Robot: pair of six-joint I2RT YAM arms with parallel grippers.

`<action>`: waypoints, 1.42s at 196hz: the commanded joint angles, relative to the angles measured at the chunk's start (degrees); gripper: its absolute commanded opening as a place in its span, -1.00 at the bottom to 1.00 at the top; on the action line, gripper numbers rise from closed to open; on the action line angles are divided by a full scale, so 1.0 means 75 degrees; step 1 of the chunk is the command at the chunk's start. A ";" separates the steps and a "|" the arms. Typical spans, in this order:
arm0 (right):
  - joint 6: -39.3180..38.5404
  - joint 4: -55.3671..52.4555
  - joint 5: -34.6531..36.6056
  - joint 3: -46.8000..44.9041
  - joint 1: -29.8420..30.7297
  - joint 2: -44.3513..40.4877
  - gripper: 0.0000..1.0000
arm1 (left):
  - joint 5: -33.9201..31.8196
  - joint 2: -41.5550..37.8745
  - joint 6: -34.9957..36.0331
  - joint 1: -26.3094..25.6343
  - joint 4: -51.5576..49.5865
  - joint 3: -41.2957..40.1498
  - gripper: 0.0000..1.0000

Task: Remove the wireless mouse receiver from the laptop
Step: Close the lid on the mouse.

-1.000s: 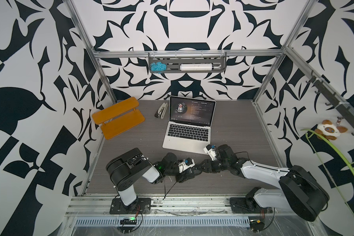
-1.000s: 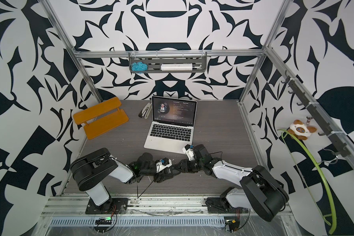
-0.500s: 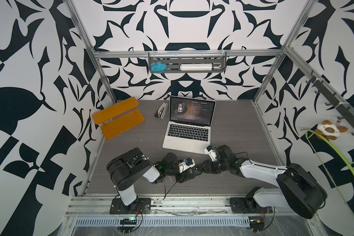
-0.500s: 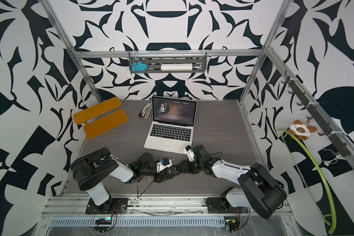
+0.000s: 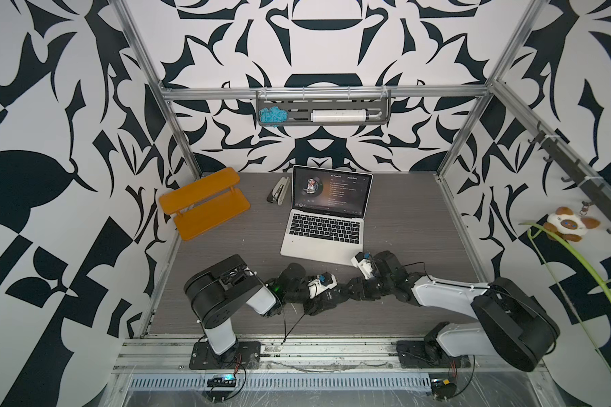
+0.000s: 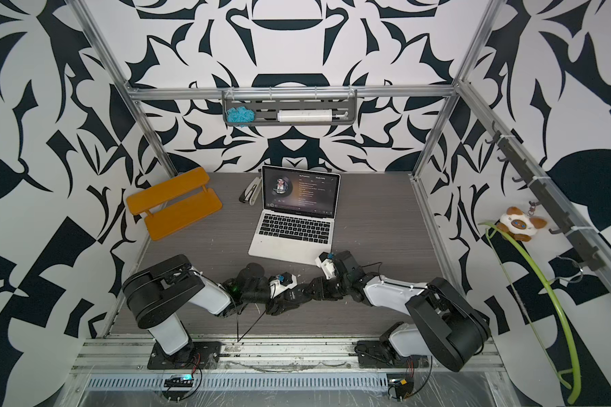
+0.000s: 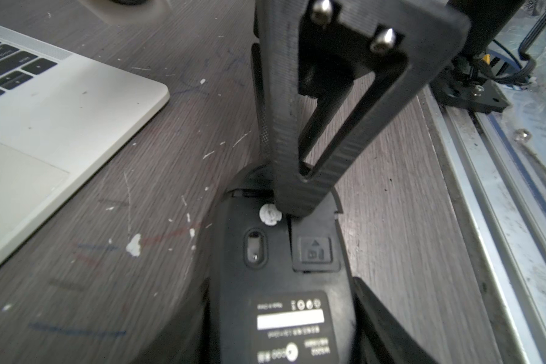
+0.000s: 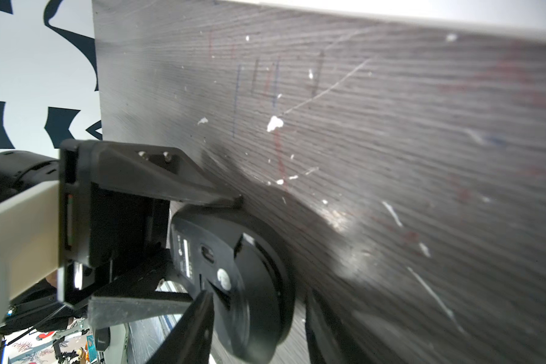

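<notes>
left end effector point(image 7: 281, 315) is pinching the black mouse point(image 7: 275, 252), belly out; right end effector point(image 8: 259, 293) straddles its end, can't tell if it's squeezing

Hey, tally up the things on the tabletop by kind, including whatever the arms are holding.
laptop: 1
orange rack: 1
stapler: 1
black mouse, held: 1
Total: 4
</notes>
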 commanded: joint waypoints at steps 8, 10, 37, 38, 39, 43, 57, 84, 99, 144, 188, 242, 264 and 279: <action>-0.0153 0.0452 -0.0295 -0.0117 0.0028 -0.0081 0.09 | 0.0283 0.0286 -0.0181 -0.0029 -0.0615 0.0036 -0.24; -0.0153 0.0453 -0.0296 -0.0118 0.0027 -0.0082 0.11 | 0.0294 0.0284 -0.0181 -0.0029 -0.0616 0.0041 -0.24; -0.0080 0.0506 -0.0439 -0.0235 -0.0119 -0.0083 0.38 | 0.0511 0.0353 -0.0216 -0.0008 -0.0610 0.0083 -0.39; -0.0081 0.0515 -0.0443 -0.0247 -0.0128 -0.0082 0.38 | 0.0529 0.0353 -0.0222 -0.0007 -0.0607 0.0086 -0.40; -0.0076 0.0525 -0.0452 -0.0253 -0.0139 -0.0088 0.38 | 0.0538 0.0359 -0.0225 -0.0006 -0.0611 0.0087 -0.40; -0.0051 0.0589 -0.0527 -0.0288 -0.0172 -0.0094 0.39 | 0.0566 0.0381 -0.0233 0.0006 -0.0615 0.0100 -0.41; 0.0027 0.0752 -0.0743 -0.0415 -0.0323 -0.0111 0.40 | 0.0645 0.0412 -0.0273 0.0052 -0.0589 0.0112 -0.41; 0.0180 0.1097 -0.1165 -0.0632 -0.0586 -0.0081 0.40 | 0.0747 0.0378 -0.0365 0.0155 -0.0375 0.0011 -0.41; 0.0181 0.1168 -0.1400 -0.0680 -0.0645 0.0031 0.40 | 0.0770 0.0363 -0.0380 0.0194 -0.0346 0.0000 -0.41; -0.0088 0.0738 -0.1335 -0.0727 -0.0651 0.0069 0.24 | 0.0817 0.0412 -0.0401 0.0206 -0.0436 0.0054 -0.40; -0.0336 0.0210 -0.1101 -0.0450 -0.0591 0.0020 0.20 | 0.0875 0.0474 -0.0386 0.0206 -0.0581 0.0147 -0.40; -0.0480 0.0213 -0.1087 -0.0049 -0.0401 0.0600 0.15 | 0.0863 0.0459 -0.0357 0.0206 -0.0651 0.0181 -0.39; -0.0496 0.0230 -0.1038 -0.0015 -0.0383 0.0718 0.08 | 0.0852 0.0460 -0.0357 0.0206 -0.0651 0.0178 -0.40; -0.0504 0.0213 -0.1042 -0.0012 -0.0372 0.0729 0.04 | 0.0852 0.0466 -0.0357 0.0206 -0.0656 0.0179 -0.40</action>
